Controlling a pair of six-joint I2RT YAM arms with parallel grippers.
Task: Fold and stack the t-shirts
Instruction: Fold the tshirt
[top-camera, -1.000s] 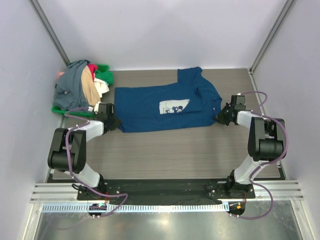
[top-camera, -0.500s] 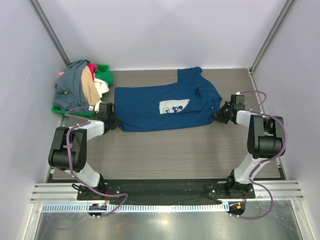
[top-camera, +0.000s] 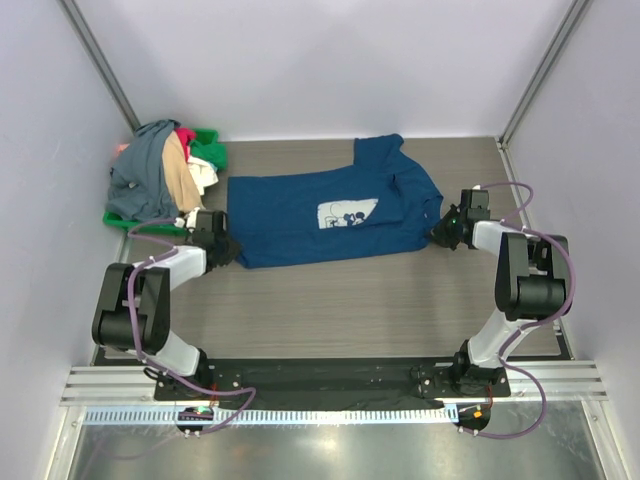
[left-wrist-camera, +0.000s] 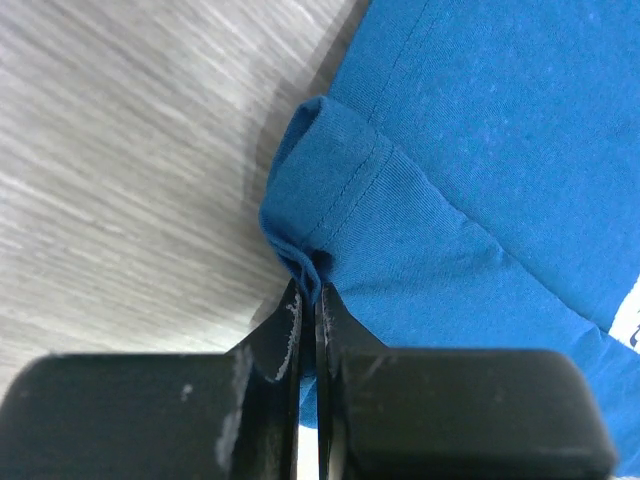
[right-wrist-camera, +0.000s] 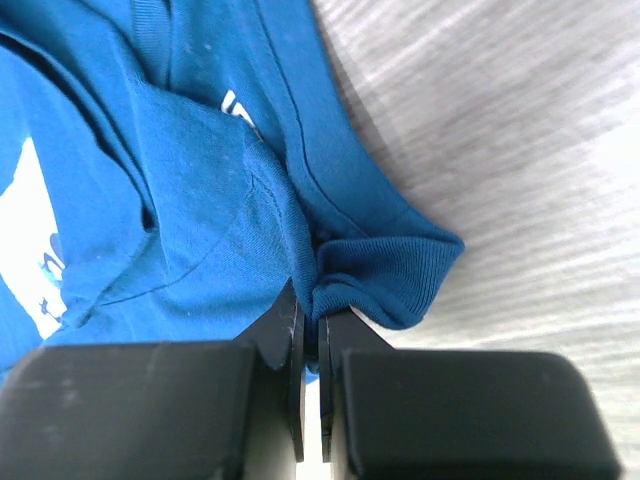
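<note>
- Navy t-shirt (top-camera: 320, 215) partly folded over itself mid-surface (top-camera: 350, 300); other t-shirts (top-camera: 150, 175) piled far left.
- Left end effector (left-wrist-camera: 309, 300) clenched on its near-left hem corner, right end effector (right-wrist-camera: 312, 318) clenched on its right edge.
- Risk: thin pinches, so uneven pulling could slip the cloth free.

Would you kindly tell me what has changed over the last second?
Very little. The left claw drew slightly left, its elbow swinging back, tugging the shirt corner with it; the right claw held still. Both are shut on the shirt. The pile on the tray stayed put.
</note>
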